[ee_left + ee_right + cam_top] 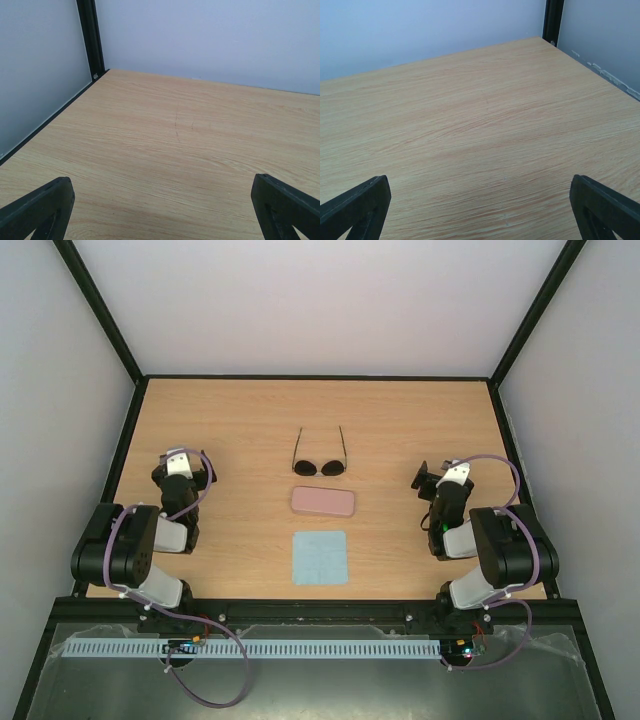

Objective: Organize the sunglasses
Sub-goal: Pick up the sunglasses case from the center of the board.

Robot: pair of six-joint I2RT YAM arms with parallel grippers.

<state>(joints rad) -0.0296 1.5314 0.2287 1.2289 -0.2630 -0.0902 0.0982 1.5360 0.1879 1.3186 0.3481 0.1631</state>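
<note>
the left gripper point(161, 200) is held low over the desk point(400, 420) with its fingers spread wide, and nothing is gripped between them; only bare wood is seen ahead of it. the right gripper point(479, 200) is held the same way, spread and empty. both are set out to the sides, which is judged to leave the middle row of things uncovered and reachable from either arm.

between the two grippers, and nearer the arm bases than either, a light blue cloth point(319, 557) is laid flat. just beyond it, roughly level with the grippers and midway between them, a pink case point(323, 501) is laid crosswise; it appears shut, though no seam can be made out. just past the case, slightly ahead of both grippers and inward of each, the sunglasses point(320, 462) are found, near the case but apart from it. the round dark lenses are turned toward the case and the temple arms are unfolded, pointing away toward the far wall point(320, 300).

nothing is seen standing between either gripper and the sunglasses. the thin wire frame lying flat is judged the main difficulty, since little height is offered for a pinch. the case would likely have to be opened first. a black frame post point(90, 35) is seen far ahead of the left gripper, to its outer side.
</note>
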